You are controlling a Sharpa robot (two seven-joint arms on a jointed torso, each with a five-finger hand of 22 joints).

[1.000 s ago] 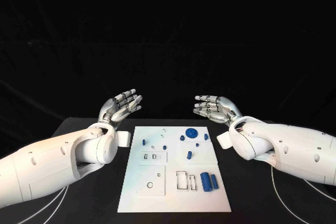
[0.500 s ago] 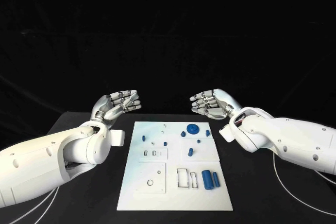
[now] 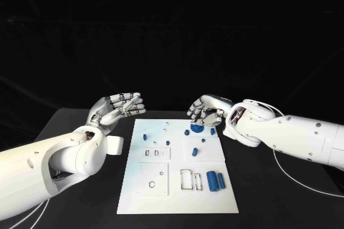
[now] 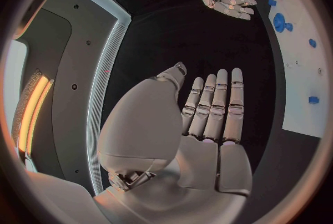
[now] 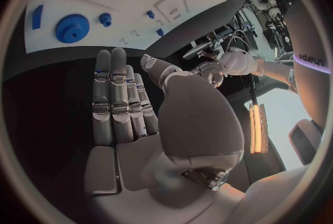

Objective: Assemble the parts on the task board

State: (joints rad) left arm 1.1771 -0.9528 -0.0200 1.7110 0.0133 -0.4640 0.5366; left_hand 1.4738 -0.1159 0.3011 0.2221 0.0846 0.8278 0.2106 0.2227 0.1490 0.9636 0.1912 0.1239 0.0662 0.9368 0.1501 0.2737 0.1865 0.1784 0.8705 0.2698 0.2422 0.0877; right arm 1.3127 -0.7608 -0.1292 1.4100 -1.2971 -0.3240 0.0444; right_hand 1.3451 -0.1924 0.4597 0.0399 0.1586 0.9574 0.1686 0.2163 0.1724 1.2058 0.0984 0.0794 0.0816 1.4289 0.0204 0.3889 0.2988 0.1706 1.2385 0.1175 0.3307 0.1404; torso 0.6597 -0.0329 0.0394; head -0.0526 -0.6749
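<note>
White task board (image 3: 175, 189) on the black counter (image 3: 71, 134), blue parts (image 3: 213, 181) scattered on it. Right hand (image 3: 206, 111), fingers closing but still empty, hovers above the blue gear (image 5: 69, 28); left hand (image 3: 118, 108), open and empty, is raised beside the board.

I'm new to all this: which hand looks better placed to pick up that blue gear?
Probably the right hand: it hangs over the task board's far edge beside the blue gear. The left hand is off the board's left side, farther away.
</note>
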